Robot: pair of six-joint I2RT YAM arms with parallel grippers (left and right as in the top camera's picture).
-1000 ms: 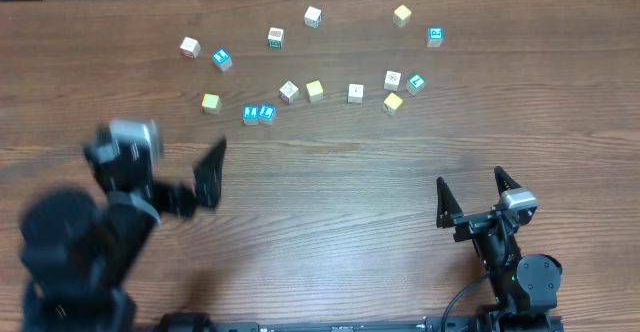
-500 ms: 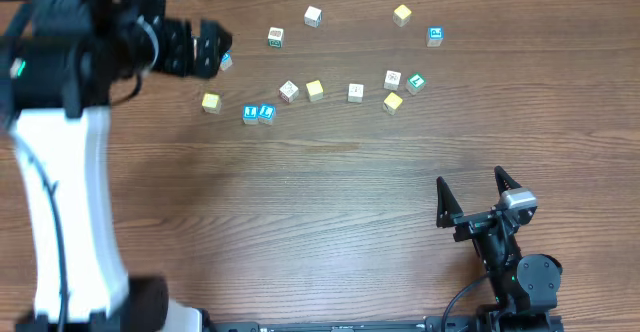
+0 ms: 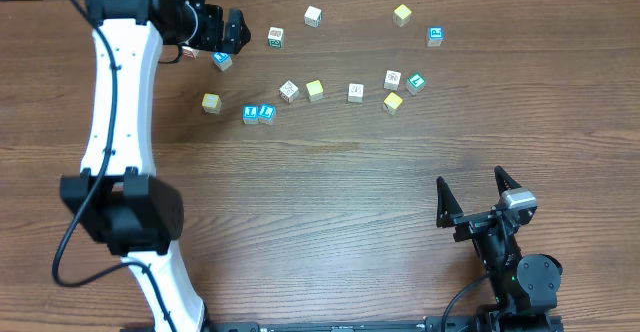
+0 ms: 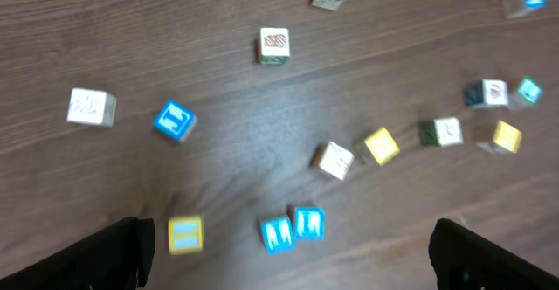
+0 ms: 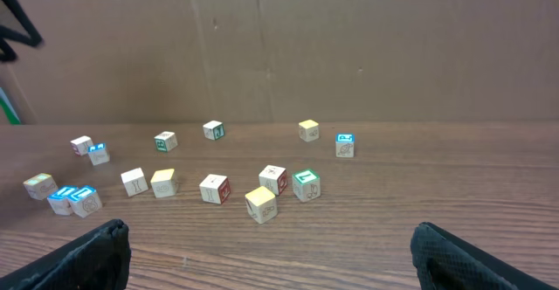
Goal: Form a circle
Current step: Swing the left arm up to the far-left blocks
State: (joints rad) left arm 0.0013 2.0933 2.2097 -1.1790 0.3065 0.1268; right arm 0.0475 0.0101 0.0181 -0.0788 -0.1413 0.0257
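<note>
Far left of the table [image 3: 330, 202], above the wood: the left gripper [image 3: 234, 33], pointing right, near a blue cube [image 4: 174, 120] and a white cube [image 4: 90, 107] half hidden from overhead by the white arm [image 3: 115, 122]. Fingers [image 4: 113, 253] spread fully wide, seen at the lower corners of the wrist view. Nothing between them; no visible contact with any cube.

Near right, close to the table's near edge: the right gripper [image 3: 470, 180], fingers equally wide apart, empty, well apart from every cube.

Right of centre, in the far half: the group of cubes [image 3: 393, 79] for the circle. Lies loose, not in a ring. Made up of a left whitish cube [image 3: 356, 92], a middle whitish cube [image 5: 272, 178] and a green-faced cube [image 3: 416, 82] just beside it on the right, with a yellow cube [image 3: 393, 102] tucked just near of that pair.

Left of the group, along the same loose arc: a second yellow cube [image 3: 315, 90] and a printed pale cube [image 3: 289, 91] side by side, then a pair of blue cubes [image 3: 259, 113] touching each other, then a pale yellow cube [image 3: 210, 103] at the left end.

Farther back, well apart from one another: a green-printed cube [image 3: 276, 37], a far white cube [image 3: 313, 16], a far yellow cube [image 3: 402, 14] and a far blue cube [image 3: 435, 36].

Behind the far edge: a brown board [image 5: 349, 45].
</note>
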